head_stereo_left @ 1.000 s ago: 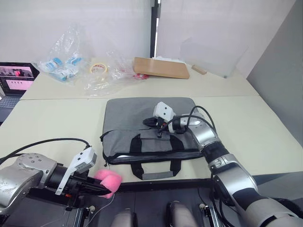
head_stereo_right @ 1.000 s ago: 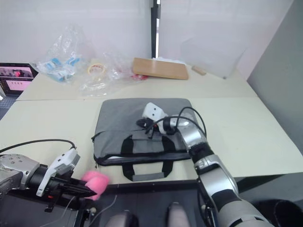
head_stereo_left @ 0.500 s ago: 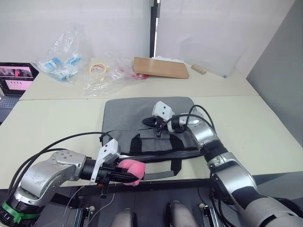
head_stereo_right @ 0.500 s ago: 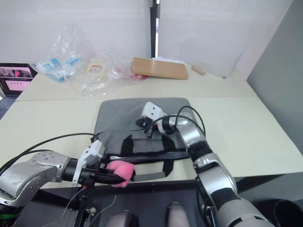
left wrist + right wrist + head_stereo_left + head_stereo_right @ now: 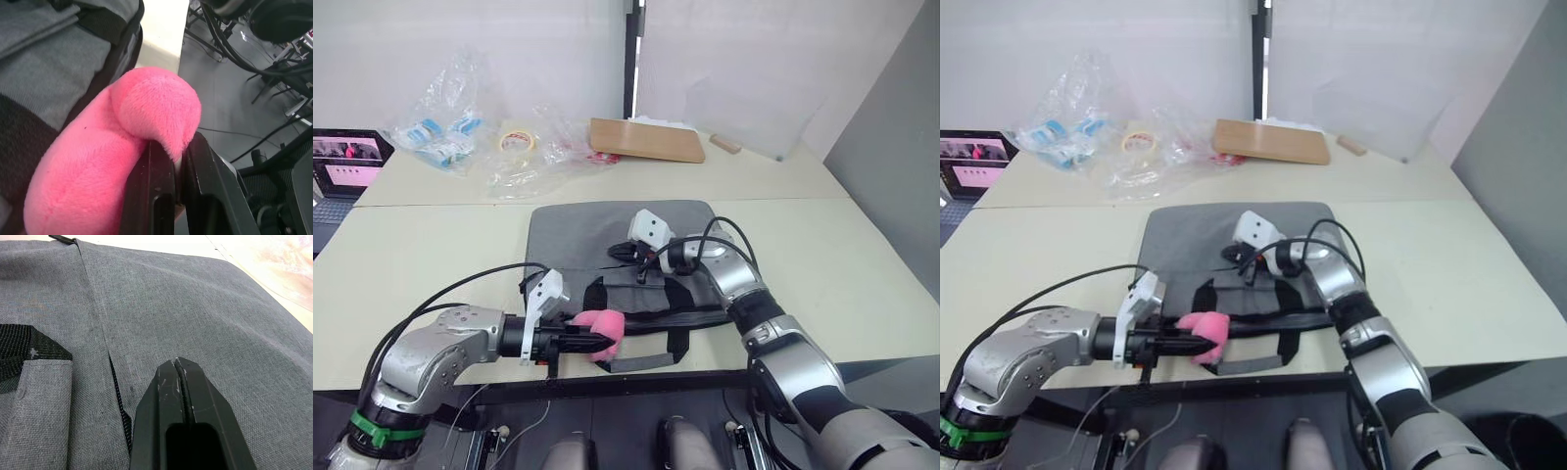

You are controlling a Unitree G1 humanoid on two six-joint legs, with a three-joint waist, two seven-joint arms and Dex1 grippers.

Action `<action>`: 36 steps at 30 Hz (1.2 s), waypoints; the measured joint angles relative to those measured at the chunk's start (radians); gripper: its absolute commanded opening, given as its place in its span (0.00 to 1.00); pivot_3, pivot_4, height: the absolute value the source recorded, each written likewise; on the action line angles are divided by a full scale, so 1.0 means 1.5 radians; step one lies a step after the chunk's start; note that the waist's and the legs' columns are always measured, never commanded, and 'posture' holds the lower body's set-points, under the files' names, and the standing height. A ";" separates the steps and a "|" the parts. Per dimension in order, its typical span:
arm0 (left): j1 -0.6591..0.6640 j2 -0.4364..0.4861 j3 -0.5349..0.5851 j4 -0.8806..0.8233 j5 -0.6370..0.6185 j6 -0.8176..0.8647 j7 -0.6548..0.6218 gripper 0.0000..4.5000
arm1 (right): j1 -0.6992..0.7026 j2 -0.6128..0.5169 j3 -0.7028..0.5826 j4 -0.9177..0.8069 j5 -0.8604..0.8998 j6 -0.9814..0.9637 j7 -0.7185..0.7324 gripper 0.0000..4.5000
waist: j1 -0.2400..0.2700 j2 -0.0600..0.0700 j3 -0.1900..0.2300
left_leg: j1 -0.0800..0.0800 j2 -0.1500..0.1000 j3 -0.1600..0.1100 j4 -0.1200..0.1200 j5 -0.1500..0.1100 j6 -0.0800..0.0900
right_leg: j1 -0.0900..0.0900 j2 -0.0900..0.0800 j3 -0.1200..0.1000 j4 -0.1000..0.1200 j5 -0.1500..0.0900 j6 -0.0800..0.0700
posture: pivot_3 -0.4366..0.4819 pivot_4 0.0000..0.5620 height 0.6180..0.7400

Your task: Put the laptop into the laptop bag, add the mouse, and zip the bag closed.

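Observation:
The grey laptop bag (image 5: 597, 235) lies flat on the cream table (image 5: 421, 255), its black strap handles (image 5: 677, 343) at the near edge. My left gripper (image 5: 607, 341) is shut on a pink fluffy thing (image 5: 604, 326) and holds it against the bag's near edge, over the left handle strap. In the left wrist view the pink fluff (image 5: 122, 147) bulges over the fingers (image 5: 156, 196). My right gripper (image 5: 617, 254) is shut and rests low over the bag's top face (image 5: 205, 308), beside a seam.
A small dark laptop with a lit pink screen (image 5: 347, 162) sits at the far left. Crumpled plastic bags (image 5: 445, 132), a tape roll (image 5: 517, 141) and a wooden board (image 5: 646, 140) lie along the back. The table's front edge runs just under the bag's handles.
My left arm has moved forward over the table and swung right, bringing the pink fluffy thing up against the bag's near edge. The right arm has held still.

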 measured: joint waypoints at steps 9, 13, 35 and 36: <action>-0.005 -0.003 -0.037 0.000 0.001 0.008 0.002 0.00 | 0.000 0.000 0.000 0.000 0.000 0.000 0.000 0.00 | 0.000 0.000 0.000 | 0.000 0.000 0.000 0.000 0.000 0.000 | 0.000 0.000 0.000 0.000 0.000 0.000 | 0.48 0.27 1.00; -0.003 0.007 -0.031 0.000 0.000 0.002 -0.003 0.30 | 0.000 0.000 0.000 0.000 0.000 0.000 -0.002 0.00 | -0.001 0.000 0.000 | 0.000 0.000 0.000 -0.001 0.000 -0.001 | 0.000 0.000 0.000 -0.001 0.000 0.000 | 0.48 0.27 1.00; 0.331 0.303 0.374 0.027 -0.034 -0.042 -0.177 0.99 | -0.006 0.021 0.001 0.012 -0.001 -0.005 -0.005 0.00 | -0.003 0.005 0.003 | 0.002 0.008 -0.002 -0.007 0.001 -0.004 | -0.003 0.010 -0.002 0.002 -0.006 -0.011 | 0.48 0.27 1.00; 0.341 0.305 0.380 0.042 -0.017 -0.057 -0.187 0.99 | -0.006 0.020 0.001 0.013 -0.001 -0.005 -0.005 0.00 | -0.002 0.005 0.003 | 0.002 0.009 -0.002 -0.007 0.001 -0.004 | -0.003 0.010 -0.002 0.002 -0.006 -0.011 | 0.48 0.27 1.00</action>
